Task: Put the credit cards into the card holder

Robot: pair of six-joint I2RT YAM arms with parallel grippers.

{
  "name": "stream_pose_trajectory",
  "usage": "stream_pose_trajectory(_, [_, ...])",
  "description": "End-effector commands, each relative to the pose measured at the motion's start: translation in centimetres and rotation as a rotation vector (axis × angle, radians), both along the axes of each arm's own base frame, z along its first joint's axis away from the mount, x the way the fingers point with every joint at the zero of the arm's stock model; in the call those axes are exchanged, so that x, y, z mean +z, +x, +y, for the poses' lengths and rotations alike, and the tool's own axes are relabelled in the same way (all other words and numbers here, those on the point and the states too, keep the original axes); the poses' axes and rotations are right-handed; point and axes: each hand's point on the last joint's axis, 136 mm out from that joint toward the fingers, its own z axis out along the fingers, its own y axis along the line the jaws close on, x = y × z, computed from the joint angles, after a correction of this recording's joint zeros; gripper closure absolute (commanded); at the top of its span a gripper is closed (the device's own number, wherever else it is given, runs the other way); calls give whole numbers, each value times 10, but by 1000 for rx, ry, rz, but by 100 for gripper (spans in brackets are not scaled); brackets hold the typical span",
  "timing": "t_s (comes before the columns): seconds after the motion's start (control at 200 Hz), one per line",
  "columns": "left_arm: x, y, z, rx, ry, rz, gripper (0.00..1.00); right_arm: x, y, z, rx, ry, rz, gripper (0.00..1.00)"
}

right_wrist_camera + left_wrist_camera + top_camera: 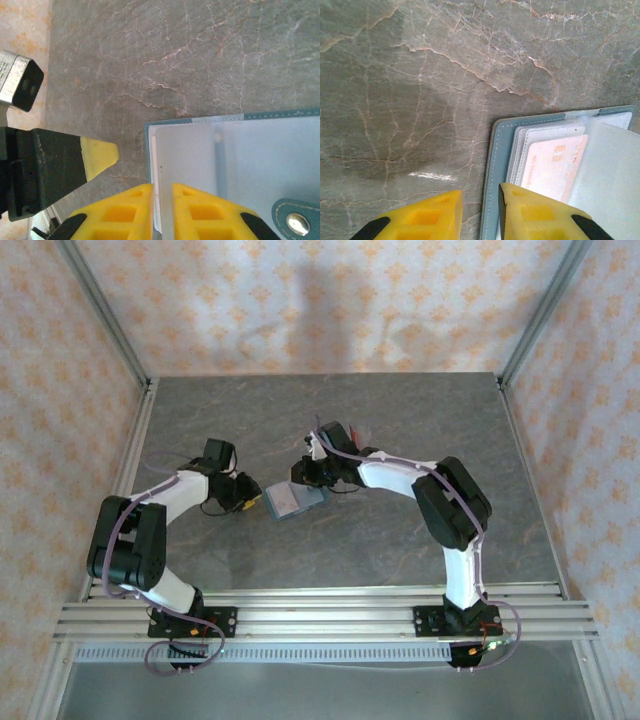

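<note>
- Lying open and flat on the grey marbled bench [400,430], the card holder [292,502] sits near the middle, between the two hands. Its teal cover is down and its pale inner leaves face up.
- The left hand [480,200] stands at one edge of the holder with its yellow fingers a narrow gap apart.
- One of its fingers is over bare bench and the other over the holder's leaves. The teal stitched border runs through the gap and lies flat, and nothing is clamped there.
- A pale pink card [552,167] with faint orange markings rests inside a clear sleeve of the holder, a little askew. It is just beyond the left hand's finger on that side.
- The right hand [162,192] has its yellow fingers nearly together, still a little open over a thin pale leaf close to the holder's edge. I cannot tell whether a card is in there with that leaf.
- In the right wrist view, the left hand's black, yellow-tipped finger [100,152] points toward the same edge of the holder. It is close beside the edge but apart from it, with bare bench between.
- A small metal snap [298,223] on a teal tab lies on the pale lining, well to the side of the right hand's fingers.
- From above, both arms bend inward so that the hands come at the holder from opposite sides.
</note>
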Motion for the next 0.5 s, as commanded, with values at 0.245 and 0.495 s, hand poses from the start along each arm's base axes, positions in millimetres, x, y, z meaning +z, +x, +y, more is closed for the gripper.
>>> stream_pose_trajectory(0.245, [-1,-9,-1,-27,-13,17,70,-32,-12,17,66,-74,44,93])
stream_pose_trajectory(0.495, [-4,-8,-4,-33,-12,25,69,-33,-21,30,97,7,92,82])
